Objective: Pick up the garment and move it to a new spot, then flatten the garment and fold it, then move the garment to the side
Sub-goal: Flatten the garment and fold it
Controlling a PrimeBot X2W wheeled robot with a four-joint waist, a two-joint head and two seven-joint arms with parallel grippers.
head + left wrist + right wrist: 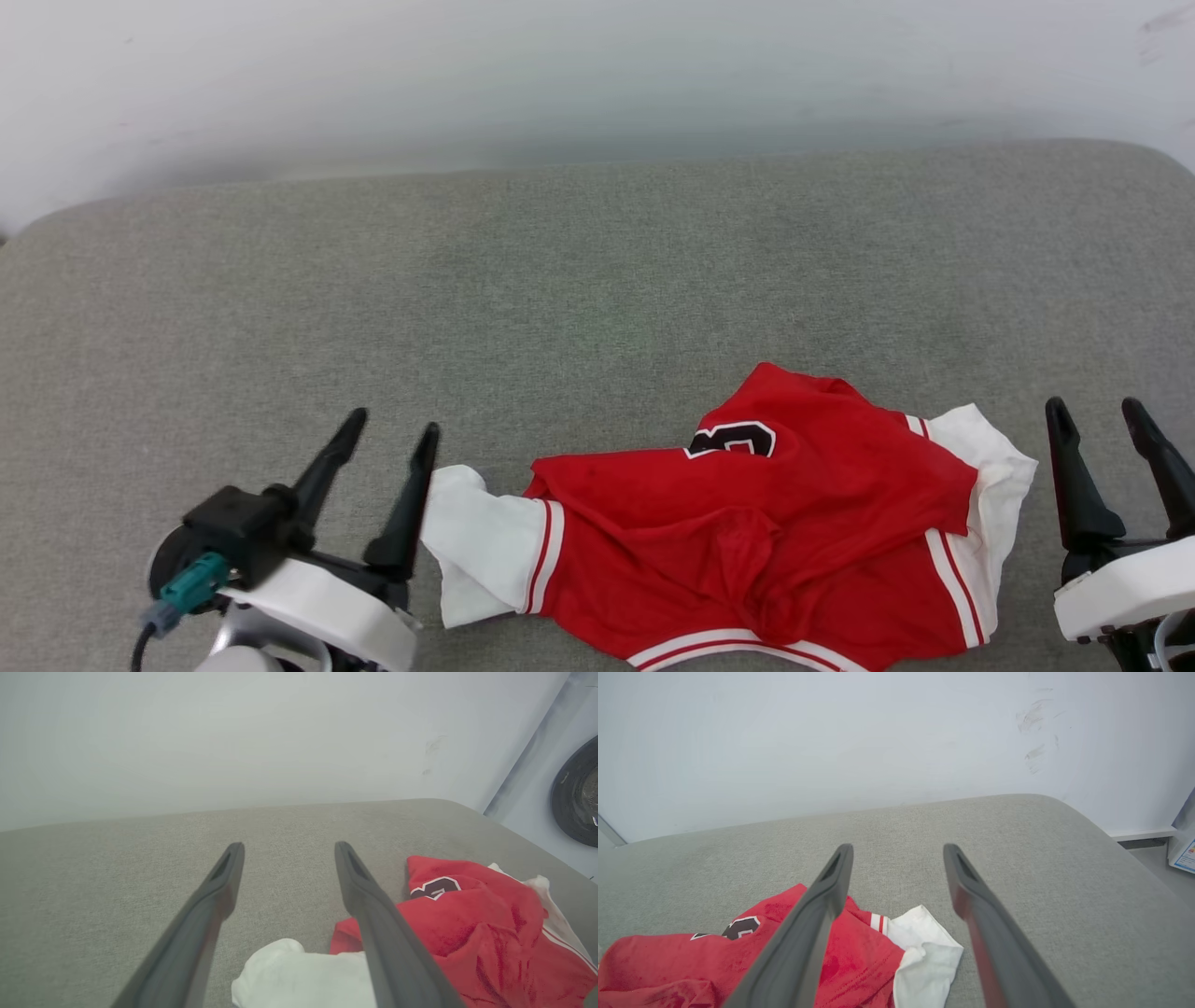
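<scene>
Garment point(794, 509) lies crumpled between empty, spread left hand point(394, 422) and right hand point(1093, 406).

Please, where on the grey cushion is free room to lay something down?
Free: the wide band of cushion between the wall and the garment; also the patch left of the left gripper. Crowded: the near edge, where the garment nearly fills the space between that gripper and the right gripper.
</scene>
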